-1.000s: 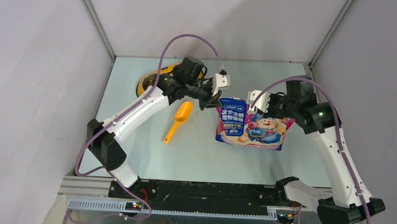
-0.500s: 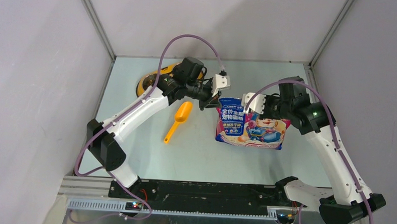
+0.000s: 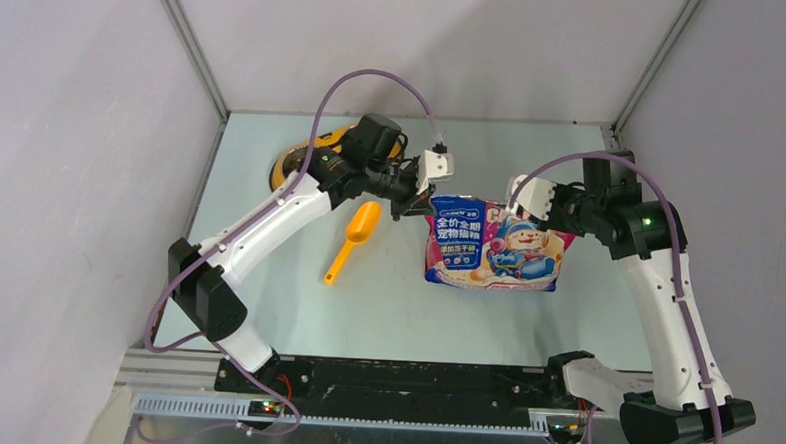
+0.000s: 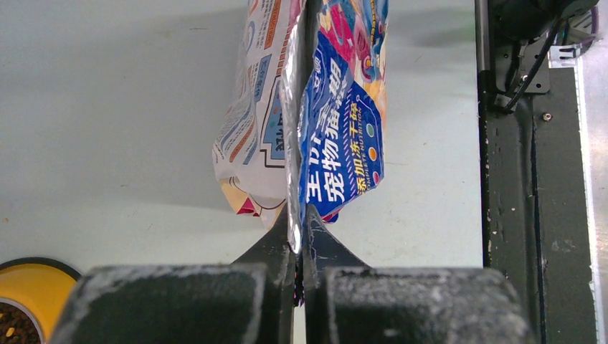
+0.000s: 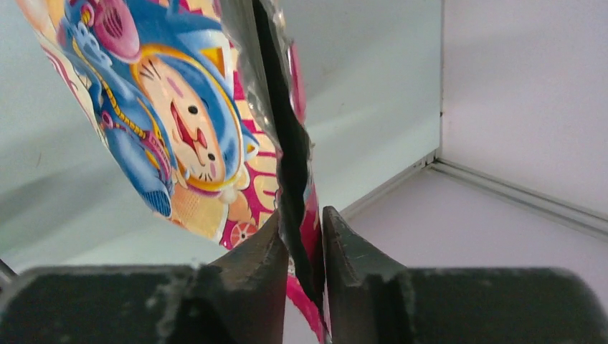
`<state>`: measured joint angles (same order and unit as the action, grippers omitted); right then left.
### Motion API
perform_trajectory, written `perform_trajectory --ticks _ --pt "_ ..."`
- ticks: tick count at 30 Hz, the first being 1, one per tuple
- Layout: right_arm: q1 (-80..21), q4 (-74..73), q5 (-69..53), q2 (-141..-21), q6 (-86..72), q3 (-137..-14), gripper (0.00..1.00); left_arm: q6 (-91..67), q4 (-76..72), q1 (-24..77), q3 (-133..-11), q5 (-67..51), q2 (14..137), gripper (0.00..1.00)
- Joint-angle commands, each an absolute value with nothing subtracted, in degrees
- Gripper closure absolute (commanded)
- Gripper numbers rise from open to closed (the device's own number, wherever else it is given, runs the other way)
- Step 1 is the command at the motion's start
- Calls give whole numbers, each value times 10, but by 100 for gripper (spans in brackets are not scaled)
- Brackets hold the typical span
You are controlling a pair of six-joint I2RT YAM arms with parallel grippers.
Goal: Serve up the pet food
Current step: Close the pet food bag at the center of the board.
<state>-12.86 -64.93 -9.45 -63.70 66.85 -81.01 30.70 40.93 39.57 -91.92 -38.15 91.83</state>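
- The left gripper (image 4: pixel 297 229) is pinched almost fully together. Only the thin silver side seam of the pet food pouch (image 4: pixel 337 136) sits between its jaws, at the pouch's upper left corner.
- The right gripper (image 5: pixel 305 236) is also nearly closed. Its jaws are narrowed onto the dark edge of the pouch at the opposite upper corner, with the pink and silver film squeezed between them.
- The pouch is stretched between the two grippers, over the desk (image 3: pixel 385 312) a little right of the middle. Its top edge is up at the jaws and its printed face is turned toward the near edge. The blue panel of Chinese text lies toward the left gripper and the cartoon animal toward the right one.
- I cannot tell from here whether the bottom of the pouch touches the desk or hangs just above it.
- The orange scoop (image 3: pixel 353 238) lies flat on the desk left of the pouch and apart from it. Its bowl points toward the far edge and its handle toward the near left.
- The yellow feeder (image 3: pixel 296 163) sits near the far left corner, partly hidden under the left arm. The left wrist view shows a corner of one of its bowls with dark kibble (image 4: pixel 13 328) in it.
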Motion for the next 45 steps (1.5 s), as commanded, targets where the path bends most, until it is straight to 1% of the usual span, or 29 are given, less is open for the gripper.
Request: perform_trajectory --ticks 1,2,3,4,7,10,12,13,14,15,16,17,18,19,21,22,26,28,30,32,34,36,40,42,44,45 --pt "-100 -662 -69 -630 693 -831 85 318 460 383 -914 -376 881 100" --pt "-98 -658 -66 -630 693 -831 89 319 460 383 -914 -376 881 100" --pt "-93 -655 -65 -631 692 -831 98 319 462 383 -914 -375 881 100" --pt "-91 -651 -60 -631 691 -833 100 321 462 383 -914 -375 881 100" --pt "-66 -643 -74 -636 681 -844 100 327 466 383 -915 -372 877 100" --pt "-31 -639 -125 -655 643 -879 100 351 483 385 -926 -367 874 100" --pt "-17 -668 -160 -679 629 -907 100 372 495 392 -937 -355 871 100" --pt "-15 -684 -178 -687 624 -918 100 379 499 396 -940 -349 871 97" --pt "-14 -691 -186 -699 617 -919 100 389 505 404 -948 -334 871 94" --pt "-15 -696 -197 -702 614 -916 100 392 506 409 -952 -327 870 83" --pt "-17 -696 -201 -704 609 -912 100 396 510 418 -962 -313 871 76" --pt "-19 -690 -205 -704 605 -902 100 398 512 422 -969 -308 872 64" --pt "-22 -685 -206 -702 602 -897 100 399 519 431 -988 -299 875 58" --pt "-23 -680 -210 -701 601 -892 100 400 523 434 -999 -297 877 48" --pt "-24 -680 -219 -700 598 -895 100 398 536 445 -1041 -293 887 42" --pt "-23 -683 -222 -700 596 -896 100 392 541 455 -1068 -286 895 41" --pt "-18 -693 -242 -700 591 -907 100 389 545 490 -1122 -254 926 31" --pt "-14 -696 -250 -699 587 -910 100 389 538 508 -1129 -234 942 30" --pt "-9 -697 -257 -696 583 -909 96 386 528 519 -1129 -221 958 30" --pt "-6 -699 -258 -690 583 -908 89 380 514 523 -1129 -216 972 29" --pt "-5 -697 -262 -685 582 -906 78 375 504 526 -1134 -205 987 29" --pt "12 -697 -272 -680 582 -907 72 372 498 527 -1141 -201 1000 29" --pt "16 -694 -304 -669 577 -905 64 367 496 533 -1163 -193 1028 30" --pt "11 -690 -319 -668 571 -902 62 363 493 536 -1173 -190 1036 33" --pt "3 -683 -321 -668 565 -893 62 357 490 537 -1179 -186 1042 41" --pt "-8 -674 -317 -669 562 -885 62 354 489 537 -1180 -185 1044 50"
